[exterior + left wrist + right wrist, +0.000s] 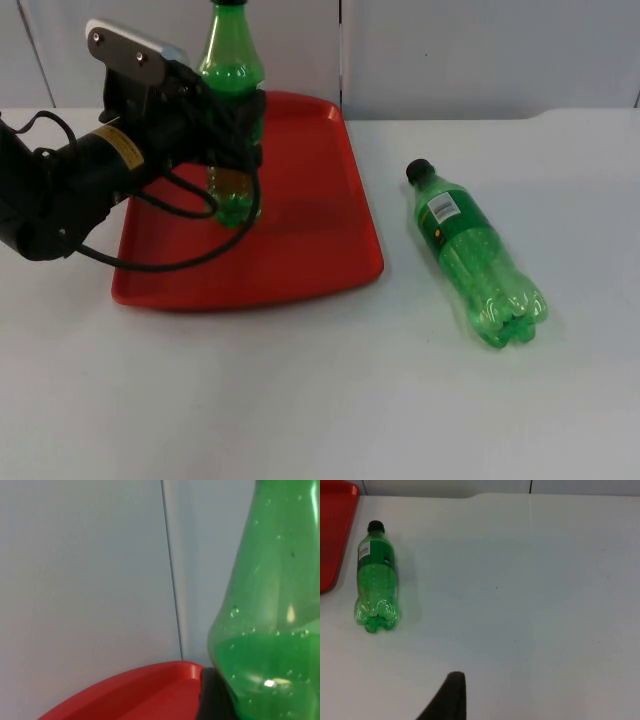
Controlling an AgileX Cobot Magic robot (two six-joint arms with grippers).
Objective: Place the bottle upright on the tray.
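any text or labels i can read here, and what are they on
Nothing can be read.
Lying bottle on the table: a white label on its green wrapper, print too small to read.
Left arm: a yellow sticker, its markings too small to read.
Upright bottle on the red tray, held by the left gripper: no readable text.

Close in front of me stands a green bottle (270, 630), upright, with a darker green wrapper around its body and small droplets on its wall. Beside it I see the red tray's (135, 692) rim, with the grey partition wall (85, 570) behind.
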